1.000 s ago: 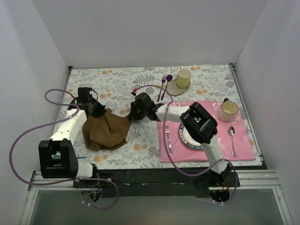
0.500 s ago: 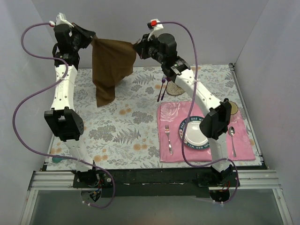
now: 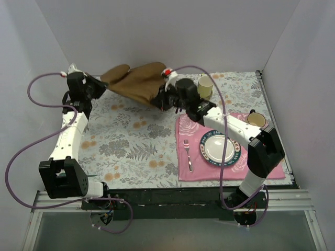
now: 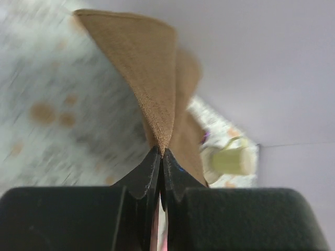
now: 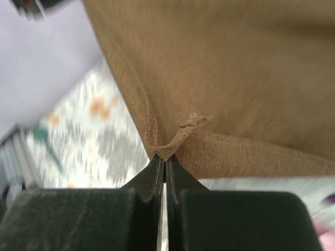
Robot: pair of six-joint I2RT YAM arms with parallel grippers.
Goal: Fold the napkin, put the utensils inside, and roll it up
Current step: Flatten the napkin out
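Napkin point(image 3: 135, 83) brown, coarse-woven, billowed in a span between the jaws. Left gripper point(image 4: 159, 154) pinched tight on one corner. Right gripper point(image 5: 165, 157) likewise, frayed corner at its tips.

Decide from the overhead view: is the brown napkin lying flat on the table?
No, the napkin hangs stretched in the air between the left gripper and the right gripper, which pinch it.

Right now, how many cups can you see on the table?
2. A yellow cup stands far back, right of the napkin; a mug, partly hidden, sits at the far right corner of the pink mat.
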